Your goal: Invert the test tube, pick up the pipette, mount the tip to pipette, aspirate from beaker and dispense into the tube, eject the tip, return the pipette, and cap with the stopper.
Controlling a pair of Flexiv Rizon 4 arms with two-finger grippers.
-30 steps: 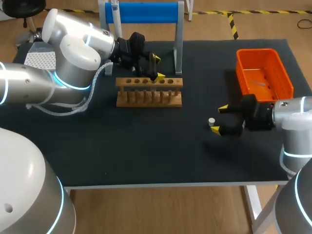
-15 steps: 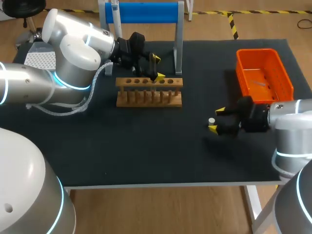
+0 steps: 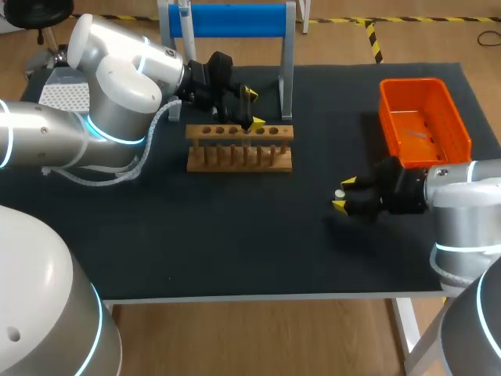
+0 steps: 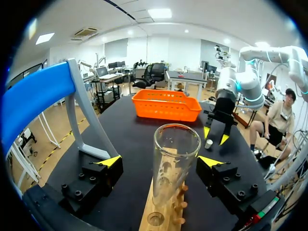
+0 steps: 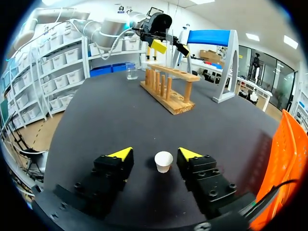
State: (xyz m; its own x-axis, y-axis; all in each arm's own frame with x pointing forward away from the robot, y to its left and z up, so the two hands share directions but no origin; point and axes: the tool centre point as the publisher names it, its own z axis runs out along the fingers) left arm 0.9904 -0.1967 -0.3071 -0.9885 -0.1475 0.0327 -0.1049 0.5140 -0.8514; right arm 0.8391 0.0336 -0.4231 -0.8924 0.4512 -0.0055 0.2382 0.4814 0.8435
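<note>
While the dark worktop carries the wooden rack near its back edge, the left tool hangs there spread wide, flanking without touching the upright glass test tube in that rack, and the right tool, likewise spread, brackets the small white stopper without contact.

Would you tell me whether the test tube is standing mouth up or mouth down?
Mouth up: the test tube stands in the wooden rack with its open rim on top.
</note>
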